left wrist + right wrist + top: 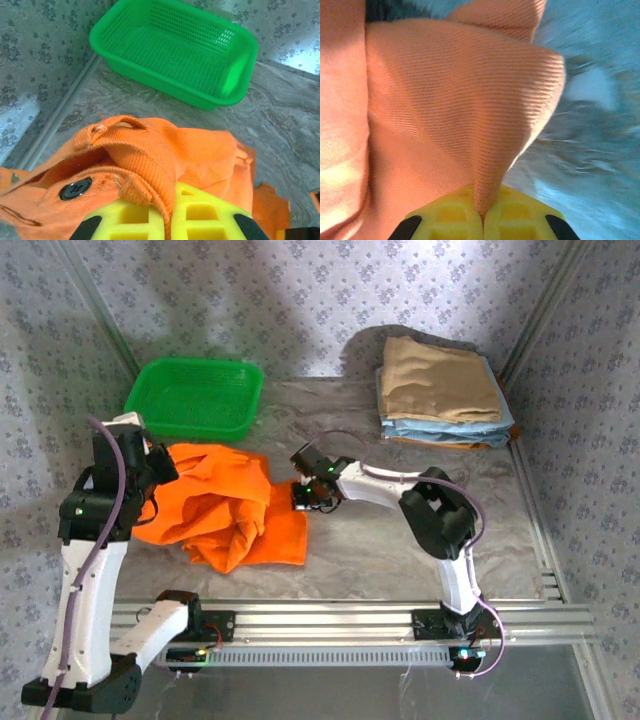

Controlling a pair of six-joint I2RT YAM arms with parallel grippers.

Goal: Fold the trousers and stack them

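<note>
Left jaws pinch trousers [200,160] waistband, button [75,189] beside | right jaws pinch fold

The top camera looks down from behind the near edge over the whole table [390,545]. The left wrist camera sits close above the trousers [195,155], facing the far green basket [150,75]; the right wrist camera presses even closer on the same cloth.

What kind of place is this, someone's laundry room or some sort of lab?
Probably a robot lab test cell, not a home: arms bolted to an aluminium rail, a patterned backdrop walling in the table, and laundry props like the orange trousers and green basket.
</note>
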